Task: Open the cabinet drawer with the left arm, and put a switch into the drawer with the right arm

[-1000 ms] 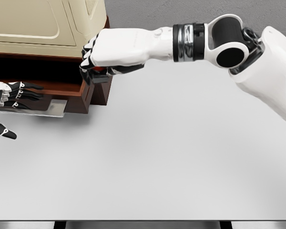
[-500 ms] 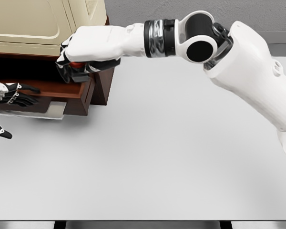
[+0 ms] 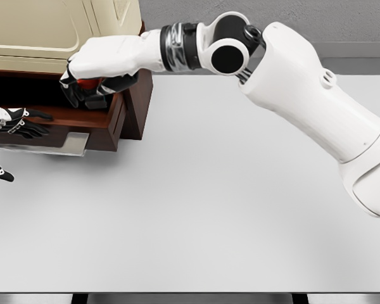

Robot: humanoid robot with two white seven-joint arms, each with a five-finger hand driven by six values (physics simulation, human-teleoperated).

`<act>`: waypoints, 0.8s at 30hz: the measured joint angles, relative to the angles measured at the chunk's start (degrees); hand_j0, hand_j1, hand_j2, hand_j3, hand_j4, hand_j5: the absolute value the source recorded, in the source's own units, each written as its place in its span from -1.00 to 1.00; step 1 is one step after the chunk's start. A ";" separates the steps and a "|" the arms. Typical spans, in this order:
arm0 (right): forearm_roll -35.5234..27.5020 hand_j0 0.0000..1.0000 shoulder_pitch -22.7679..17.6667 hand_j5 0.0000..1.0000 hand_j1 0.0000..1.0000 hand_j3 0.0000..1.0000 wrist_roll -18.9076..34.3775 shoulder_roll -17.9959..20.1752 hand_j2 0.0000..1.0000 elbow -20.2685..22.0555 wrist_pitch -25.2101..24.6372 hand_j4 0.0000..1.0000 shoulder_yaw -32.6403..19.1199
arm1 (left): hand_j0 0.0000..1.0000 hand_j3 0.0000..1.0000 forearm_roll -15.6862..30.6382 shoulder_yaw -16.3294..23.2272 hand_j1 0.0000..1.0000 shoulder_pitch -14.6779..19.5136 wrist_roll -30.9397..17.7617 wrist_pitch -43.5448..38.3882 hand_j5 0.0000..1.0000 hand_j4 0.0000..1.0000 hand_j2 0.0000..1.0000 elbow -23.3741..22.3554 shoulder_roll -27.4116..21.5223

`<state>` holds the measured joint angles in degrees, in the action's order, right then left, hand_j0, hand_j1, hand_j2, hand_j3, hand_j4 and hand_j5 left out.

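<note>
Right hand [image 3: 92,73]: clenched around the switch [image 3: 83,81], above the open drawer [image 3: 107,120].
Left hand [image 3: 9,121]: fingers extended at the drawer front, far left bench edge.

Simulated test bench, not a real room: flat white counter [image 3: 209,209] with rendered shading, grey textured wall [image 3: 291,19] behind, and a brown-and-cream cabinet [image 3: 57,38] standing at the counter's far left corner.
</note>
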<state>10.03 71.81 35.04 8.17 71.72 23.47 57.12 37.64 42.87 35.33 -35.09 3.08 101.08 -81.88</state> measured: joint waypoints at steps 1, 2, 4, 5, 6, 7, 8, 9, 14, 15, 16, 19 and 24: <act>0.06 -0.08 0.09 -0.08 -0.08 -0.08 0.00 -0.31 -0.08 -0.57 0.04 -0.08 0.04 | 1.00 1.00 -0.13 -0.01 1.00 0.00 -0.01 0.07 1.00 1.00 1.00 -0.01 0.03; 0.12 -0.08 0.35 -0.08 -0.08 -0.08 0.00 -0.62 -0.08 -1.02 0.07 -0.08 0.07 | 1.00 1.00 -0.28 -0.04 1.00 0.00 -0.01 0.13 1.00 1.00 1.00 -0.03 0.06; 0.18 -0.08 0.70 -0.08 -0.08 -0.08 0.00 -1.46 -0.08 -2.03 0.09 -0.08 0.11 | 1.00 1.00 -0.56 -0.27 1.00 0.01 0.00 0.72 1.00 1.00 1.00 -0.05 0.11; 0.20 -0.08 0.88 -0.08 -0.08 -0.08 0.00 -1.94 -0.08 -2.73 0.14 -0.08 0.12 | 1.00 1.00 -0.96 -0.30 1.00 0.00 -0.03 1.38 1.00 1.00 1.00 -0.10 0.09; 0.22 -0.08 1.14 -0.08 -0.08 -0.08 0.00 -2.37 -0.08 -3.41 0.23 -0.08 0.12 | 1.00 1.00 -1.13 -0.35 1.00 0.00 -0.03 1.89 1.00 1.00 1.00 -0.11 0.08; 0.25 -0.08 1.23 -0.08 -0.08 -0.08 0.00 -2.77 -0.08 -3.96 0.28 -0.08 0.12 | 1.00 1.00 -1.13 -0.39 1.00 0.01 -0.04 2.36 1.00 1.00 1.00 -0.11 0.07; 0.28 -0.08 1.23 -0.08 -0.08 -0.08 0.00 -3.12 -0.08 -4.36 0.32 -0.08 0.13 | 1.00 1.00 -1.15 -0.44 1.00 0.00 -0.05 2.84 1.00 1.00 1.00 -0.12 0.04; 0.26 -0.08 1.58 -0.08 -0.08 -0.08 0.00 -3.41 -0.08 -4.64 0.34 -0.08 0.11 | 1.00 1.00 -1.08 -0.50 1.00 0.01 -0.04 3.29 1.00 1.00 1.00 -0.11 0.01; 0.41 1.00 1.58 1.00 1.00 1.00 0.01 -4.29 1.00 -6.13 0.19 1.00 0.14 | 1.00 1.00 -0.11 -0.74 1.00 0.01 -0.02 5.41 1.00 1.00 1.00 -0.09 -0.19; 0.47 1.00 1.58 1.00 1.00 1.00 0.01 -4.37 1.00 -6.31 0.16 1.00 0.15 | 1.00 1.00 0.12 -0.79 1.00 0.01 -0.02 5.64 1.00 1.00 1.00 -0.09 -0.22; 0.50 1.00 1.58 1.00 1.00 1.00 0.01 -4.44 1.00 -6.41 0.15 1.00 0.16 | 1.00 1.00 0.40 -0.83 1.00 0.01 -0.01 5.87 1.00 1.00 1.00 -0.07 -0.28; 0.51 1.00 1.58 1.00 1.00 1.00 0.00 -4.54 1.00 -6.58 0.18 1.00 0.17 | 1.00 1.00 1.09 -0.89 1.00 0.01 0.02 6.46 1.00 1.00 1.00 -0.05 -0.44; 0.55 1.00 1.49 1.00 1.00 1.00 -0.01 -4.41 1.00 -6.59 0.36 1.00 0.18 | 1.00 1.00 2.16 -0.99 1.00 0.09 0.03 7.69 1.00 1.00 1.00 -0.04 -0.64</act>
<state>10.58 73.30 35.03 3.77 65.13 23.83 57.30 39.80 41.88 35.42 -35.05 10.77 101.04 -82.52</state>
